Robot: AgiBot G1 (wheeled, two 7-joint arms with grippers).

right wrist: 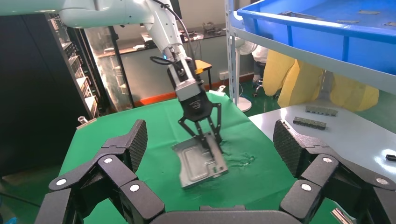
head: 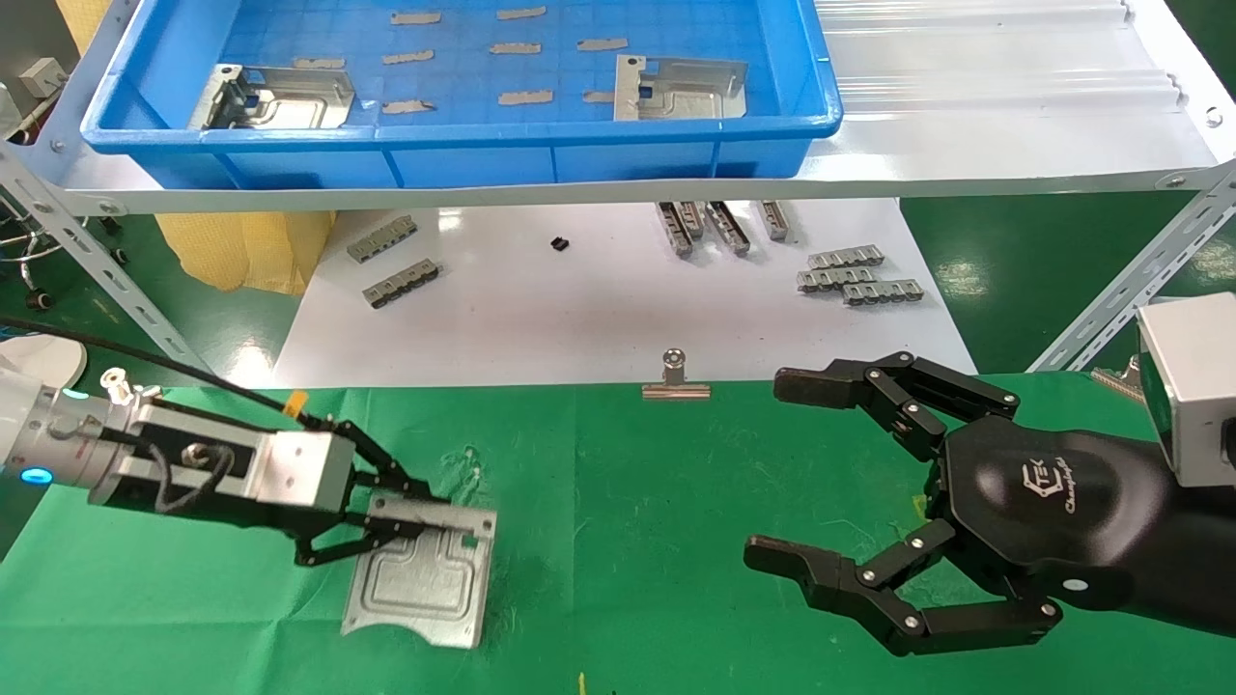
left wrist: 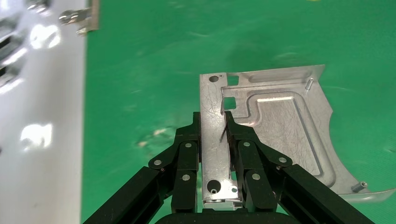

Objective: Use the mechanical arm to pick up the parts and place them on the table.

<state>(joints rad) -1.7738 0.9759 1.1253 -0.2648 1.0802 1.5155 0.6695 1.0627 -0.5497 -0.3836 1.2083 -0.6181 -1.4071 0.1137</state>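
Left tool [head: 410, 526] pinching part's [head: 425, 584] flange — contact edge hidden

Head view high, looking down; wrist views close, sharing green table [head: 628, 541].

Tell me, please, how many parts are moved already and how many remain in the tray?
None lies released yet. The left tool is shut on one part, which is still above the green table. Two more parts wait in the blue tray. The right tool hangs open over the table.
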